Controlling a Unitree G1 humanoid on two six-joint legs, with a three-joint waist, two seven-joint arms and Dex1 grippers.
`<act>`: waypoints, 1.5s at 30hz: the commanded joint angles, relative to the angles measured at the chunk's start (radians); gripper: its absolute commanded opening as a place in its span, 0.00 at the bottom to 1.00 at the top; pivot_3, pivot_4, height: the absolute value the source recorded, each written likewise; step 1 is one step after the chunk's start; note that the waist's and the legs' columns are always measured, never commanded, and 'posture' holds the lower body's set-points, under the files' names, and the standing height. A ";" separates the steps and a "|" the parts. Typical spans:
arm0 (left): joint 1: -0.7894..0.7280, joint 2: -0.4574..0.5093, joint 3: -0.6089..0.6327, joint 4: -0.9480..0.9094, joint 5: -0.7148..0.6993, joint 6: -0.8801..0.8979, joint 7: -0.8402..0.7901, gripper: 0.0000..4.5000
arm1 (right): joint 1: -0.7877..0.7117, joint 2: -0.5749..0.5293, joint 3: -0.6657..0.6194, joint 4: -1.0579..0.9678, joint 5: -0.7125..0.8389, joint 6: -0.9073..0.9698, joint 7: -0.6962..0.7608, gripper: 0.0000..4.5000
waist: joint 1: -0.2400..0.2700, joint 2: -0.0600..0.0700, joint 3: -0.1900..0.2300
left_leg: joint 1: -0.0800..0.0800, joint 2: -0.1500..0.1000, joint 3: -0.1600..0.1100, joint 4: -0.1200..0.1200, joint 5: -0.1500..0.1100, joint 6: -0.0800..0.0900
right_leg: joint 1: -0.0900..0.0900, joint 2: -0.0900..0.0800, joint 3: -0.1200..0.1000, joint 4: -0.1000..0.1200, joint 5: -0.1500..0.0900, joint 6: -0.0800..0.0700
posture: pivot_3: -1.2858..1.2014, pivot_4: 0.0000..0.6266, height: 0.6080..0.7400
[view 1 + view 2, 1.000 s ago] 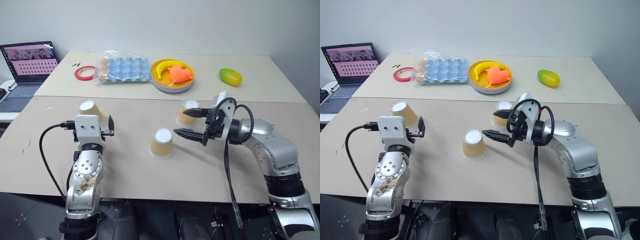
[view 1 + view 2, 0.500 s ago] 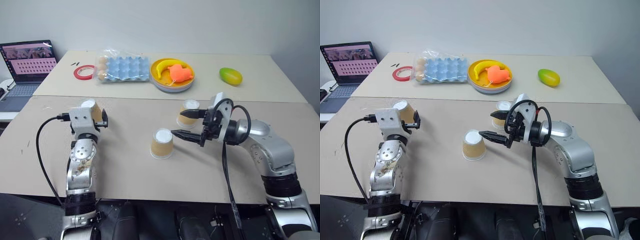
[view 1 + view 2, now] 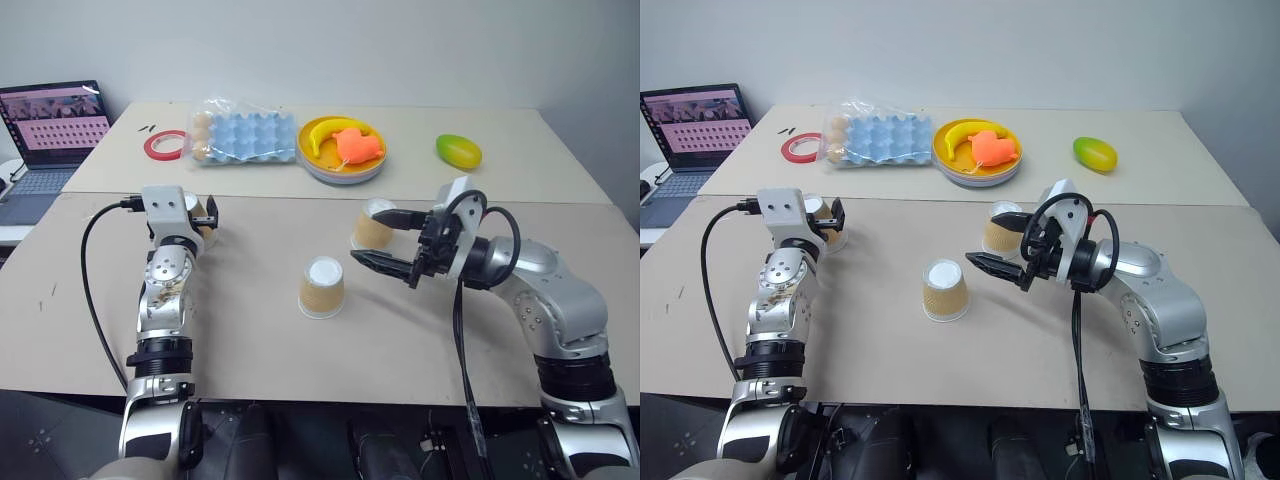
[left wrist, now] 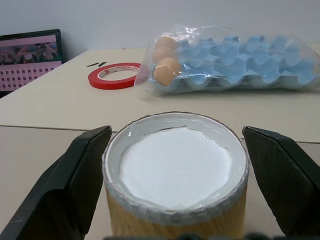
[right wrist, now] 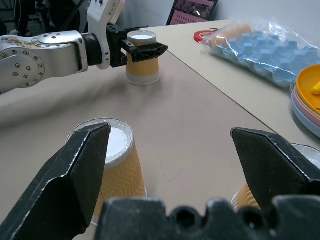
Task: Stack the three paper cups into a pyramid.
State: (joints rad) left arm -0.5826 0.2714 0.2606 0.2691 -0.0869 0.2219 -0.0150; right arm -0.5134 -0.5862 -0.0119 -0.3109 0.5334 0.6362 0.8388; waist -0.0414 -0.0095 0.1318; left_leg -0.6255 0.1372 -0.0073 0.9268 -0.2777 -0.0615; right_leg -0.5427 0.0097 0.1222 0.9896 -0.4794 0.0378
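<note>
While your right arm has held its place, your left arm has stretched up the frame over the last second, and the cup at its gripper has shifted a little to the right. Nearest, at centre, one tan ribbed paper cup (image 3: pixel 322 287) stands inverted on the beige tabletop (image 3: pixel 260 340), apart from both arms. Right of centre, your right gripper (image 3: pixel 385 240) hangs spread and empty between that cup and the second tan cup (image 3: pixel 373 226) just behind it. Farther, upper left, your left gripper (image 3: pixel 208 216) now brackets the third tan cup (image 4: pixel 175 175), fingers (image 4: pixel 75 175) wide and unclenched. Judgement: no cup stacked; the left grasp looks imminent. Beyond lies the blue egg tray (image 3: pixel 245 135).
</note>
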 commanded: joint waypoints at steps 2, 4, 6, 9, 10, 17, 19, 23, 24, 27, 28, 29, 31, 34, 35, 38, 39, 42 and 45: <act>-0.037 0.015 0.000 0.012 -0.012 -0.044 -0.018 0.87 | 0.001 -0.012 -0.026 -0.049 0.018 0.002 -0.014 1.00 | 0.000 0.000 0.000 | 0.000 0.000 0.000 0.000 0.000 0.000 | 0.000 0.000 0.000 0.000 0.000 0.000 | 0.52 0.24 0.25; -0.038 0.013 0.000 0.014 -0.015 -0.038 -0.024 0.73 | 0.006 -0.014 -0.024 -0.053 0.016 0.002 -0.017 1.00 | 0.000 0.000 0.000 | 0.000 0.000 0.000 0.000 0.000 0.000 | 0.000 0.000 0.000 0.000 0.000 0.000 | 0.52 0.24 0.25; -0.039 0.016 -0.006 0.018 -0.017 -0.032 -0.032 0.60 | 0.008 -0.015 -0.024 -0.056 0.015 0.003 -0.021 1.00 | 0.000 0.000 0.000 | 0.000 0.000 0.000 0.000 0.000 0.000 | 0.000 0.000 0.000 0.000 0.000 0.000 | 0.52 0.24 0.25; -0.042 0.024 -0.017 0.021 -0.006 -0.042 -0.033 0.59 | 0.009 -0.015 -0.025 -0.056 0.015 0.004 -0.025 1.00 | 0.000 0.000 0.000 | 0.000 0.000 0.000 0.000 0.000 0.000 | 0.000 0.000 0.000 0.000 0.000 0.000 | 0.52 0.24 0.25; -0.044 0.030 -0.023 0.021 0.000 -0.053 -0.038 0.59 | 0.009 -0.015 -0.025 -0.056 0.015 0.005 -0.027 1.00 | 0.000 0.000 0.000 | 0.000 0.000 0.000 0.000 0.000 0.000 | 0.000 0.000 0.000 0.000 0.000 0.000 | 0.52 0.24 0.25; 0.008 0.146 -0.103 -0.214 -0.191 -0.050 -0.480 0.59 | 0.016 -0.015 0.000 -0.051 -0.006 0.005 -0.037 1.00 | 0.000 -0.001 0.001 | -0.001 0.000 0.000 0.000 0.000 0.000 | 0.000 0.000 -0.001 0.000 0.000 0.000 | 0.52 0.24 0.25; 0.061 0.245 -0.125 -0.306 -0.289 0.031 -0.677 0.59 | 0.020 -0.018 0.003 -0.049 -0.007 0.003 -0.038 1.00 | -0.003 0.000 0.001 | -0.002 0.000 0.000 -0.002 0.000 -0.001 | -0.001 0.000 -0.001 -0.001 0.000 0.000 | 0.52 0.24 0.25; 0.163 0.448 -0.161 -0.470 -0.430 0.177 -0.955 0.59 | 0.026 -0.035 -0.007 -0.044 -0.014 -0.002 -0.038 1.00 | -0.011 0.002 0.002 | 0.001 0.000 0.000 -0.005 0.001 -0.001 | -0.001 0.000 0.000 -0.001 -0.001 -0.002 | 0.52 0.24 0.25; 0.174 0.480 -0.164 -0.495 -0.450 0.203 -0.986 0.59 | 0.025 -0.038 -0.015 -0.043 -0.010 0.000 -0.040 1.00 | -0.011 0.002 0.003 | 0.001 0.001 0.000 -0.005 0.001 -0.001 | -0.002 0.000 -0.001 0.000 -0.001 -0.003 | 0.52 0.24 0.25; 0.189 0.544 -0.175 -0.535 -0.494 0.263 -1.060 0.59 | 0.023 -0.046 -0.031 -0.040 -0.007 0.002 -0.046 1.00 | -0.002 0.001 0.004 | 0.001 0.001 0.000 -0.004 0.001 -0.001 | -0.004 0.000 -0.001 0.001 -0.002 -0.002 | 0.52 0.24 0.25; 0.188 0.554 -0.184 -0.537 -0.499 0.268 -1.084 0.59 | 0.023 -0.048 -0.038 -0.039 -0.006 0.002 -0.048 1.00 | 0.000 0.001 0.004 | 0.001 0.001 0.000 -0.004 0.001 -0.001 | -0.004 0.000 -0.001 0.001 -0.003 -0.001 | 0.52 0.24 0.25; 0.184 0.553 -0.195 -0.532 -0.493 0.262 -1.093 0.59 | 0.024 -0.050 -0.045 -0.038 -0.005 0.001 -0.050 1.00 | 0.000 0.001 0.004 | 0.001 0.001 0.000 -0.003 0.001 -0.001 | -0.004 0.000 -0.001 0.000 -0.003 0.001 | 0.52 0.24 0.25; 0.171 0.533 -0.220 -0.516 -0.478 0.250 -1.102 0.59 | 0.028 -0.053 -0.051 -0.037 -0.008 -0.001 -0.054 1.00 | 0.001 0.001 0.004 | 0.001 0.001 0.000 -0.003 0.001 -0.001 | -0.007 0.000 -0.001 0.000 -0.005 0.004 | 0.52 0.24 0.25; 0.158 0.497 -0.268 -0.484 -0.445 0.223 -1.116 0.59 | 0.033 -0.058 -0.055 -0.042 -0.011 0.001 -0.061 1.00 | 0.000 0.001 0.004 | -0.001 0.001 0.000 -0.003 0.001 -0.001 | -0.004 0.000 -0.001 0.000 -0.005 0.004 | 0.52 0.24 0.25; 0.158 0.489 -0.283 -0.477 -0.433 0.212 -1.123 0.59 | 0.034 -0.061 -0.059 -0.047 -0.009 0.002 -0.064 1.00 | -0.001 0.001 0.005 | -0.001 0.001 0.000 -0.003 0.001 -0.001 | -0.005 0.000 -0.001 0.000 -0.003 0.001 | 0.52 0.24 0.25; 0.154 0.470 -0.306 -0.459 -0.409 0.190 -1.130 0.59 | 0.034 -0.067 -0.075 -0.057 0.001 0.010 -0.072 1.00 | -0.003 0.001 0.005 | -0.002 0.001 0.000 -0.004 0.000 -0.001 | -0.005 0.000 -0.001 0.000 -0.002 -0.003 | 0.52 0.24 0.25; 0.152 0.464 -0.310 -0.453 -0.404 0.186 -1.130 0.59 | 0.035 -0.069 -0.079 -0.059 0.004 0.012 -0.073 1.00 | -0.004 0.001 0.005 | -0.002 0.001 0.000 -0.004 0.000 -0.001 | -0.005 0.000 -0.001 0.000 -0.002 -0.003 | 0.52 0.24 0.25; 0.147 0.452 -0.322 -0.431 -0.382 0.164 -1.130 0.59 | 0.041 -0.075 -0.084 -0.064 0.007 0.016 -0.077 1.00 | -0.005 0.001 0.005 | -0.001 0.001 0.000 -0.004 0.000 -0.001 | -0.005 0.000 -0.001 0.000 -0.002 -0.003 | 0.52 0.24 0.25; 0.138 0.435 -0.327 -0.407 -0.352 0.136 -1.119 0.81 | 0.046 -0.081 -0.088 -0.071 0.013 0.020 -0.083 1.00 | -0.003 0.001 0.005 | -0.001 0.001 0.000 -0.004 0.000 -0.001 | -0.005 0.000 -0.001 0.000 -0.002 -0.003 | 0.52 0.24 0.25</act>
State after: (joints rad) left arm -0.4211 0.7118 -0.0655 -0.1389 -0.4582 0.3941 -1.1398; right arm -0.4612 -0.6535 -0.0603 -0.3432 0.5322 0.6532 0.7603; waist -0.0449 -0.0081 0.1368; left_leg -0.6266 0.1380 -0.0070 0.9229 -0.2772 -0.0620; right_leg -0.5474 0.0099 0.1215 0.9897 -0.4812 0.0351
